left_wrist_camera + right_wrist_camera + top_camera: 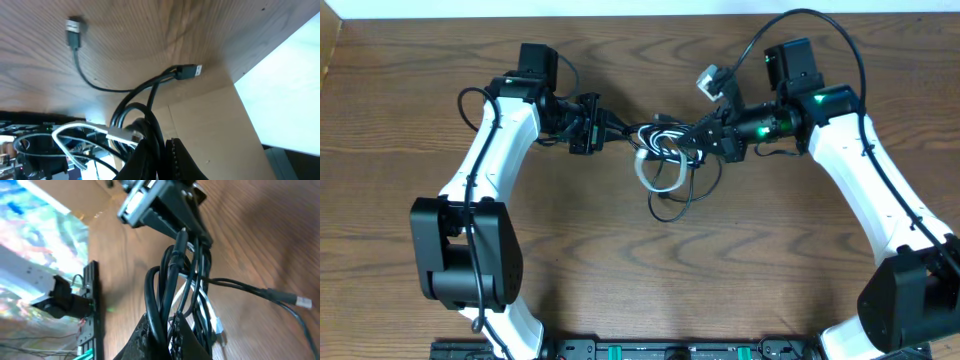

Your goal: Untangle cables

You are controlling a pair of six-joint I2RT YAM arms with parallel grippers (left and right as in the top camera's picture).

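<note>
Showing brown wood-grain table | cables mid-table | white strip beyond

The table is dark brown wood with a fine, streaky grain. The thin black cables make a glossy tangle, and a short white cable loops through that tangle. A plug end trailing from the tangle is dull silver-grey. Either side of the tangle, the left arm and right arm are white with black joints. The right arm shows a green light.
</note>
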